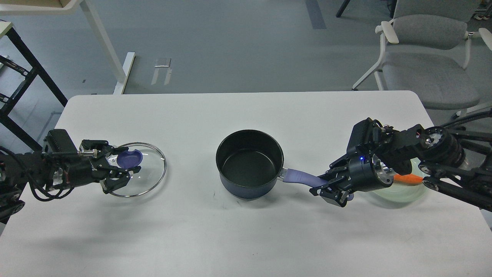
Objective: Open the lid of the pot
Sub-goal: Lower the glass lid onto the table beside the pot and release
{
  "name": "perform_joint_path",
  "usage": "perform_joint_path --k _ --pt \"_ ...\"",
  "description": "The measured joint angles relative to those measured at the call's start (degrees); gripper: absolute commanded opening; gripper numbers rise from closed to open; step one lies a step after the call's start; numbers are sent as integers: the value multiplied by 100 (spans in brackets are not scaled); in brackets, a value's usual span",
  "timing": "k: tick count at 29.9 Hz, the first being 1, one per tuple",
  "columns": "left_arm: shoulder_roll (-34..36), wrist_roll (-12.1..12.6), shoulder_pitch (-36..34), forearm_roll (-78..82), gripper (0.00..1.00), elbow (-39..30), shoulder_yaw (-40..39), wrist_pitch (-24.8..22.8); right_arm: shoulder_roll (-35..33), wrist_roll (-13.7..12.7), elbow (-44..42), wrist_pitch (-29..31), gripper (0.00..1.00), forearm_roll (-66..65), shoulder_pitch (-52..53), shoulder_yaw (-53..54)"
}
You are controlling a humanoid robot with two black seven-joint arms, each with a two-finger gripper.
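The dark blue pot (pixel 250 163) stands open at the middle of the table, its black inside empty. Its purple-blue handle (pixel 300 177) points right. My right gripper (pixel 331 187) is shut on the far end of that handle. The clear glass lid (pixel 148 175) with a steel rim is at the left side of the table, low over or on the surface; I cannot tell which. My left gripper (pixel 123 164) is shut on its purple-blue knob (pixel 128 158).
A pale green plate (pixel 399 194) with an orange carrot (pixel 407 178) lies behind my right wrist. A grey chair (pixel 423 50) stands beyond the table's far right corner. A white desk leg (pixel 103 42) and a black frame (pixel 23 77) stand at the far left.
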Motion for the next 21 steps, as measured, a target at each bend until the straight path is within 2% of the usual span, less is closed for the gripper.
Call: perform_joint_path --k 7,11,17,21 --pt "-68 0 43 -80 65 5 29 60 0 -1 0 7 32 0 0 5" --pt "-132 0 59 -95 90 5 28 68 0 -2 0 6 32 0 0 7" --pt "-158 1 61 -394 97 -2 19 71 0 -2 0 2 32 0 0 7" --pt "-152 1 51 -489 98 -15 11 55 -6 -2 0 2 32 0 0 7"
